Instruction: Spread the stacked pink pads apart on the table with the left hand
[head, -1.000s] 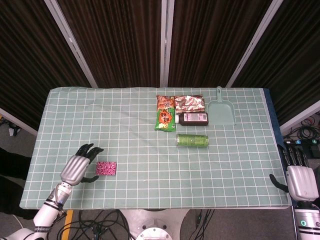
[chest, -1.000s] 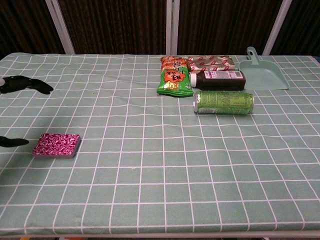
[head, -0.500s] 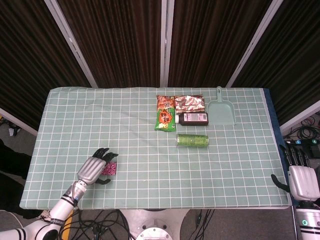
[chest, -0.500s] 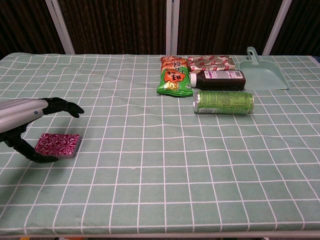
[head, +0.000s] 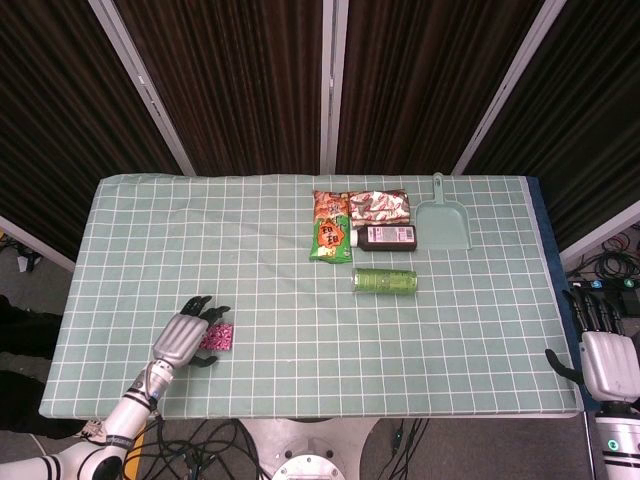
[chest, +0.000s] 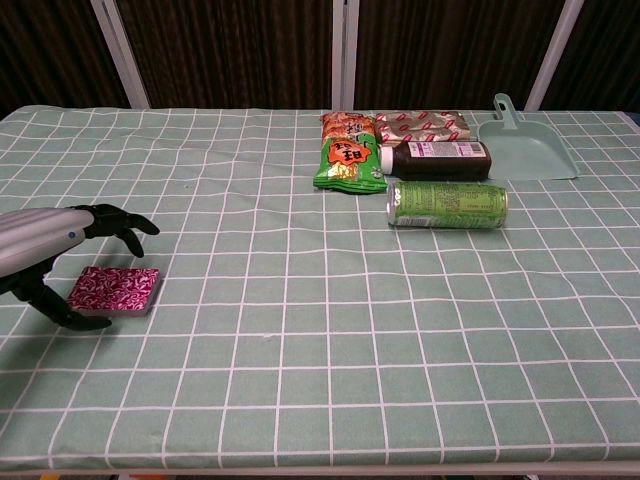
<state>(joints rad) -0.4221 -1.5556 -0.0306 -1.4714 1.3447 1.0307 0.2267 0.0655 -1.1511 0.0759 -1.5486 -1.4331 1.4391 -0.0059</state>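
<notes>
Pink pads (chest: 113, 290) sit as one stack near the table's (head: 250, 250) front-left corner, a few grid squares in from the left edge and from the front edge. Left hand (head: 186, 338) hovers over the stack's left side w/ fingers apart and arched; chest view shows the thumb (chest: 48, 302) hooked down by the stack's near-left corner and the fingertips (chest: 135, 225) reaching past its far edge, nothing clamped; can't tell if the thumb actually touches the pads. Open cloth lies to the right of the stack and behind it, w/ bare grid across the whole front-middle of the table. Other stuff is well apart, far-middle: green snack bag (head: 332, 240), red-and-silver packet (head: 380, 207), dark bottle (head: 387, 237) lying on its side, green can (head: 384, 282) on its side just in front of it, teal dustpan (head: 443, 218) nearer the back-right. Right hand (head: 607, 350) rests off the table's front-right corner, fingers straight and apart, holding nothing.
</notes>
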